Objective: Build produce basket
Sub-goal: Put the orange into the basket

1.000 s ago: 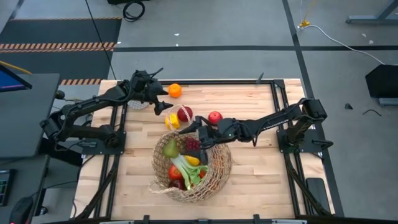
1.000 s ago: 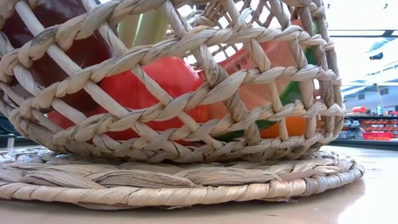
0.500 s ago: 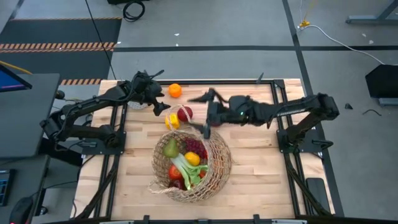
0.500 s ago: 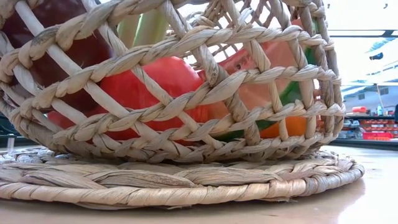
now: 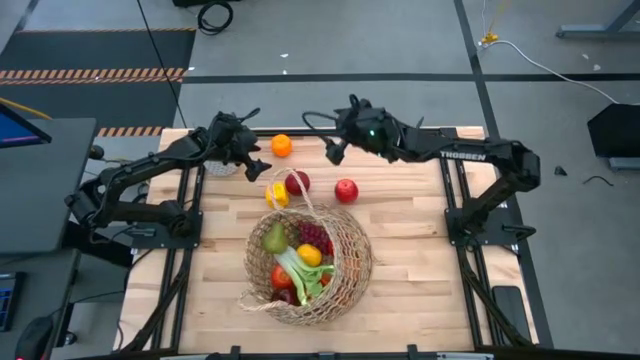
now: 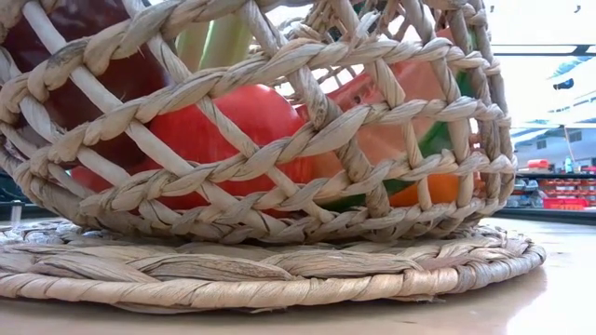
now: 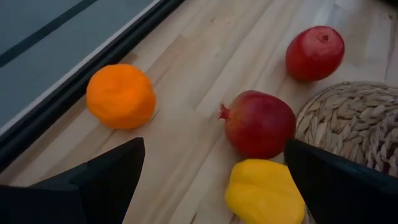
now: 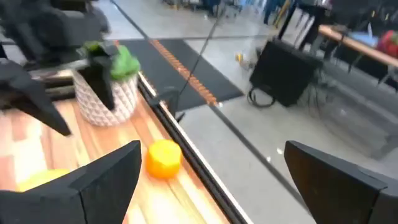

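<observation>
basket (image 5: 310,265) at bench (image 5: 420,270) centre, part-filled with produce; orange (image 5: 281,145), pomegranate (image 5: 297,182), apple (image 5: 346,190), yellow pepper (image 5: 276,195) loose behind. left tool (image 5: 262,160) and right tool (image 5: 318,135) wide open, empty. step: reaching; next, probably closing on one loose fruit.

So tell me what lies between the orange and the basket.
In the left wrist view, the pomegranate and a yellow pepper lie between the orange and the basket.
</observation>
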You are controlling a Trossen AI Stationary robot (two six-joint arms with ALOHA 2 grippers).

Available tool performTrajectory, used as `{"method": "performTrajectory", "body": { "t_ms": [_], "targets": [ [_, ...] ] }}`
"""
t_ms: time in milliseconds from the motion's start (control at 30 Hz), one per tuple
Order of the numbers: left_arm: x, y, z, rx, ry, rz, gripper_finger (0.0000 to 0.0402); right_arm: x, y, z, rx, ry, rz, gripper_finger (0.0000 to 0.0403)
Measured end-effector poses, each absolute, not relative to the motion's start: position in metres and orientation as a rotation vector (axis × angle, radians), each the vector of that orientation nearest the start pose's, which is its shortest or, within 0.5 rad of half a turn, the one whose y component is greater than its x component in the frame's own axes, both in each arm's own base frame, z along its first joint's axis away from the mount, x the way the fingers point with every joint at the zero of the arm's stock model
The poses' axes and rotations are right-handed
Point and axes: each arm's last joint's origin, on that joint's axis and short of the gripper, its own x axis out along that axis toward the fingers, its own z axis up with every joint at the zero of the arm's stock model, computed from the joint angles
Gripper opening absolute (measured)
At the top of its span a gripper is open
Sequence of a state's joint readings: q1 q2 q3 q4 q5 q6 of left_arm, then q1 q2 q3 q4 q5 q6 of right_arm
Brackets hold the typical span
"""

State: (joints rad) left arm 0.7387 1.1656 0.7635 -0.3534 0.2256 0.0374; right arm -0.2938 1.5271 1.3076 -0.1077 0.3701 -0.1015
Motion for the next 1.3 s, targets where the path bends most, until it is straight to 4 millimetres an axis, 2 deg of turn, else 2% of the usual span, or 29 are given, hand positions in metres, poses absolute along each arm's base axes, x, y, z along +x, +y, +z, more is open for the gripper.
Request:
{"method": "performTrajectory", "body": {
  "t_ms": [100, 233, 400, 667, 800, 967, 1133, 1300],
  "targets": [
    [0.178, 0.153, 0.240, -0.319, 0.684, 0.475, 0.0393, 0.330, -0.126, 0.334, -0.052, 0.407, -0.615, 0.0398],
    [0.178, 0.153, 0.239, -0.319, 0.692, 0.480, 0.0393, 0.323, -0.139, 0.307, -0.004, 0.527, -0.600, 0.0398],
    [0.176, 0.155, 0.239, -0.318, 0.697, 0.562, 0.0393, 0.313, -0.149, 0.286, 0.043, 0.579, -0.639, 0.0398],
    [0.173, 0.173, 0.244, -0.335, 0.592, 0.546, 0.0393, 0.303, -0.160, 0.260, 0.055, 0.552, -0.677, 0.0388],
    [0.177, 0.189, 0.243, -0.364, 0.604, 0.554, 0.0393, 0.297, -0.171, 0.253, 0.037, 0.508, -0.711, 0.0379],
    [0.196, 0.217, 0.241, -0.361, 0.673, 0.545, 0.0393, 0.288, -0.181, 0.245, 0.053, 0.506, -0.751, 0.0370],
    [0.217, 0.241, 0.238, -0.361, 0.830, 0.506, 0.0393, 0.279, -0.192, 0.240, -0.006, 0.492, -0.777, 0.0366],
    [0.224, 0.261, 0.230, -0.314, 1.001, 0.519, 0.0393, 0.270, -0.206, 0.241, -0.053, 0.502, -0.811, 0.0366]
  ]
}}
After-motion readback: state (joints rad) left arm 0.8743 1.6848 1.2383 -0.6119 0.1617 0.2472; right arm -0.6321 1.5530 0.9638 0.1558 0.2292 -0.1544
